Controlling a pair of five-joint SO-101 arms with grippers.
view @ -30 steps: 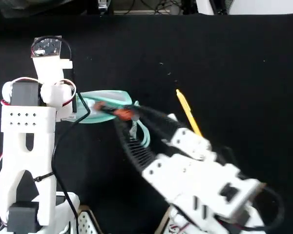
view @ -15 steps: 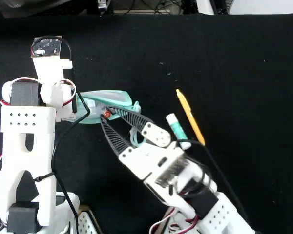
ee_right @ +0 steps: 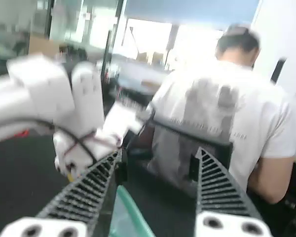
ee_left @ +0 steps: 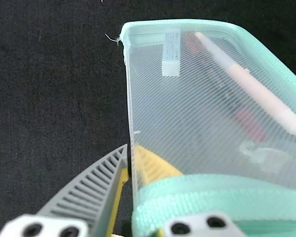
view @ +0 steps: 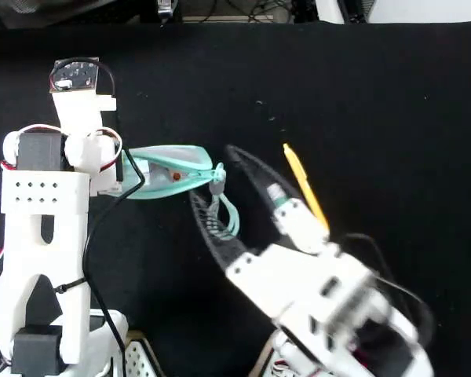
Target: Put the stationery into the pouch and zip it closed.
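Note:
The teal mesh pouch [view: 169,169] lies left of centre with its strap [view: 229,216] trailing toward me. My left gripper [view: 125,177] is shut on its left end; in the left wrist view the pouch [ee_left: 187,113] stands between the fingers [ee_left: 91,195] of the left gripper [ee_left: 133,163]. Inside it lie a pale pink pen [ee_left: 251,94] and a red one [ee_left: 246,123]. My right gripper [view: 210,174] hangs open and empty above the pouch's right end, with its fingers [ee_right: 219,192] wide apart around the right gripper's [ee_right: 158,153] gap. A yellow pen [view: 302,182] and a teal-white marker [view: 276,195] lie on the cloth.
A black cloth [view: 377,102] covers the table, bare at the back and right. The left arm's white body [view: 43,228] fills the left side. The right arm's body [view: 322,298] covers the near centre and part of the marker.
The right gripper let go of an orange-tipped pen at the pouch mouth, opened, and swung down and to the right. The left arm and pouch stayed put.

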